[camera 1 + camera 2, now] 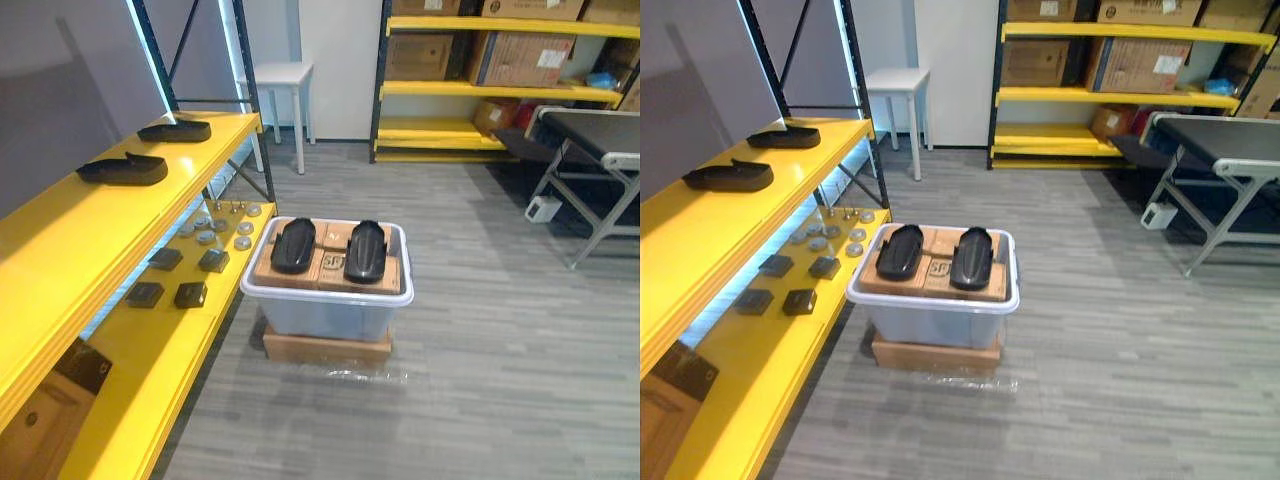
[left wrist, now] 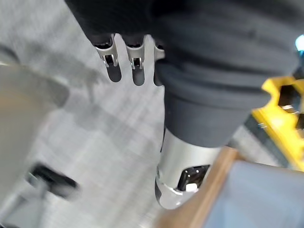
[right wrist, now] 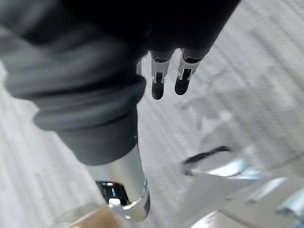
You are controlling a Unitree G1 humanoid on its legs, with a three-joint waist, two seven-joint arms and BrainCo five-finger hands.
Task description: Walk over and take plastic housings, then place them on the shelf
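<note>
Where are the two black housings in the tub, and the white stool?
Left housing (image 1: 293,245), left eye view, its middle.
Right housing (image 1: 365,251), left eye view, its middle.
White stool (image 1: 282,73), left eye view, its seat.

**Legible text: none.** Dark print lies on top of the cardboard box (image 1: 333,268) inside the clear plastic bin (image 1: 330,312). It sits in the gap between the left plastic housing (image 1: 293,245) and the right plastic housing (image 1: 365,251), and its characters cannot be made out. On the far yellow rack (image 1: 480,90), a brown carton (image 1: 510,62) bears a white label (image 1: 551,58) and faint print on its face. An upper carton (image 1: 1025,10) on the level above bears a small white label. All are too small to read.
</note>
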